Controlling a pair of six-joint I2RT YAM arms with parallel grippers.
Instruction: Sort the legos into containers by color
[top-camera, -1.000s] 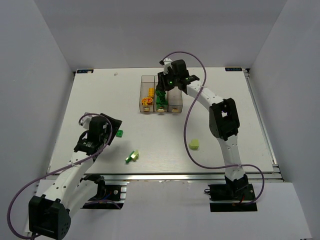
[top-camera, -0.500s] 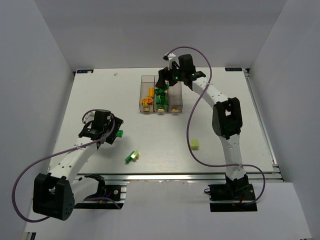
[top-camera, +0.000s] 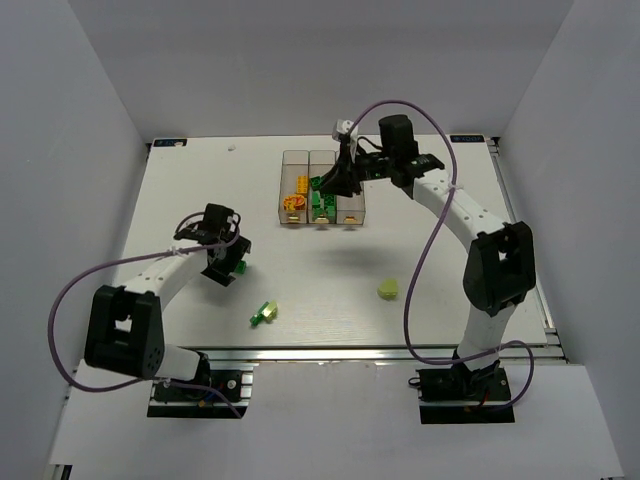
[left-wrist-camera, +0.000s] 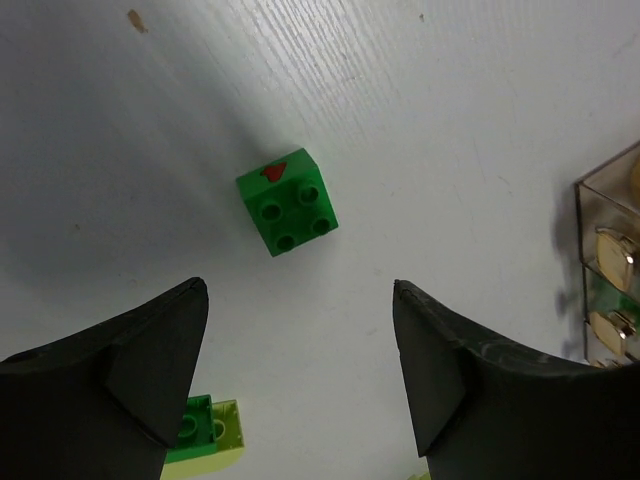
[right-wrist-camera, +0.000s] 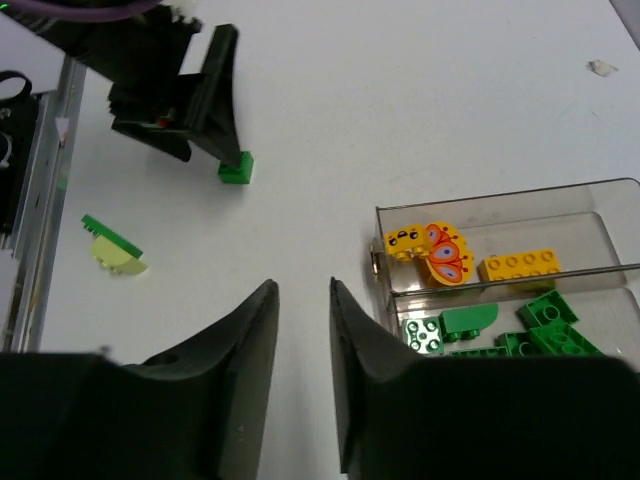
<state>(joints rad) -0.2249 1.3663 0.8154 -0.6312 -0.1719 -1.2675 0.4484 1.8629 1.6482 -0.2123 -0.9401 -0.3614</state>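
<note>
The three clear containers (top-camera: 338, 168) stand at the back centre: orange legos (top-camera: 293, 203) in the left bin, green legos (top-camera: 320, 203) in the middle one. A green brick (top-camera: 241, 266) lies on the table; my left gripper (top-camera: 231, 264) hovers open right beside it. In the left wrist view the brick (left-wrist-camera: 288, 203) lies ahead of the gripper (left-wrist-camera: 300, 290), not between the fingers. A joined green and yellow-green piece (top-camera: 264, 314) and a pale yellow-green brick (top-camera: 388, 289) lie loose. My right gripper (top-camera: 330, 185) is over the bins, its jaws narrowly apart and empty (right-wrist-camera: 302, 290).
The table's near rail (top-camera: 330, 352) runs just below the loose pieces. The right wrist view shows the orange bin (right-wrist-camera: 600, 195), the green bin's bricks (right-wrist-camera: 470, 320), the left arm (right-wrist-camera: 190, 100) by the green brick (right-wrist-camera: 235, 168), and the joined piece (right-wrist-camera: 115, 245).
My left arm has lowered, close to the green brick. My right arm has drawn up and to the right; a green brick it had over the middle bin now lies inside.
</note>
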